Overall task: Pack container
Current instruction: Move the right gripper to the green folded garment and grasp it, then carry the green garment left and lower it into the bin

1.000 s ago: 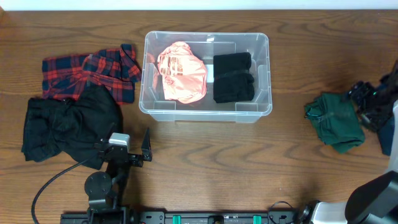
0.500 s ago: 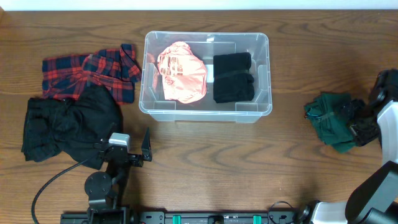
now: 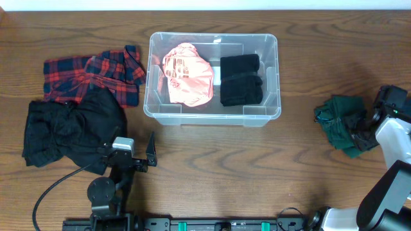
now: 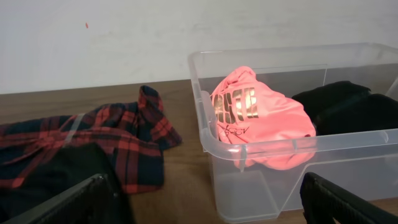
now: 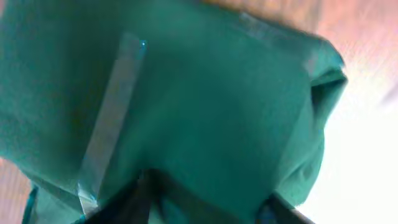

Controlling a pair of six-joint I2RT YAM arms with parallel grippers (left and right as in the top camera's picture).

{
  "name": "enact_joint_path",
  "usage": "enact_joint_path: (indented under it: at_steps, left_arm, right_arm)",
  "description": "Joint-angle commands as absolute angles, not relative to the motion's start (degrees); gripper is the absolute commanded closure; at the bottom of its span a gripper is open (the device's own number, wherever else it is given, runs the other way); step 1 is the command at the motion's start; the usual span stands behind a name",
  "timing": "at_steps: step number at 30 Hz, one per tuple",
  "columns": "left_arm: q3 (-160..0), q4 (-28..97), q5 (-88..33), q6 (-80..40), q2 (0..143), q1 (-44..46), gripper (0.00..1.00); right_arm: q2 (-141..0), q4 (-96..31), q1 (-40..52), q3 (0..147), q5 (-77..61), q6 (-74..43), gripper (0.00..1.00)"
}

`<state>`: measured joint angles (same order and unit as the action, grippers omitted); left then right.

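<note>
Overall: one wooden table [image 3: 212, 179] is carrying a bin, loose clothing and both arms.
Container: the clear container [image 3: 212, 119] is standing upright and open-topped at the middle rear of the table, exactly where it was a second ago.
Contents: a pink garment [image 3: 187, 75] is lying in the left half and a folded black item [image 3: 241, 80] in the right half, the two just beside each other.
Left of container: a red plaid shirt [image 3: 87, 76] is lying flat, and a black garment [image 3: 70, 125] is overlapping its near edge.
Right of container: a green garment [image 3: 339, 122] is lying crumpled, well apart from the bin.
Right gripper: the right gripper [image 3: 361, 126] is now hanging over the right part of the green garment, having come inward and forward from a spot further right and further back a second ago.
Right jaws: in the wrist view they are showing spread, with green fabric filling the space between them; blur is hiding whether they are touching the cloth.
Left gripper: the left gripper [image 4: 202, 190] is held well above the table at the front left, facing the container, its place unchanged.
Left jaws: they are standing wide apart, holding nothing.
Unchanged items: every garment except the green one's surroundings is lying as before.
</note>
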<state>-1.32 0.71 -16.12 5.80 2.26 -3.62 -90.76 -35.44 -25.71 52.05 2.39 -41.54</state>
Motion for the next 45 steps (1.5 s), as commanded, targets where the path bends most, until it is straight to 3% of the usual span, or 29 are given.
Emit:
enact_joint_path:
  at_steps: [1,4,14,25,37,45]
  left_arm:
    - [-0.2,2.6,-16.3,5.3,2.2,-3.8,0.02]
    - [-0.2,2.6,-16.3,5.3,2.2,-3.8,0.02]
    - [-0.2,2.6,-16.3,5.3,2.2,-3.8,0.02]
    - [-0.2,2.6,-16.3,5.3,2.2,-3.8,0.02]
    - [-0.2,2.6,-16.3,5.3,2.2,-3.8,0.02]
    - [-0.2,2.6,-16.3,5.3,2.2,-3.8,0.02]
  right_arm:
    - [-91.0,-33.9,-25.9,51.7,3.1,-37.2,0.80]
    - [-91.0,-32.9,-25.8,51.7,1.7,-32.3,0.99]
    - [-86.0,-36.1,-25.2,56.4,-13.5,-19.6,0.99]
    - [-76.5,-50.1,-21.8,76.3,-27.7,-3.6,0.99]
    - [-75.3,-50.9,-3.2,92.0,-28.6,-3.2,0.99]
    - [-76.6,-43.6,10.6,94.4,-28.0,-3.2,0.99]
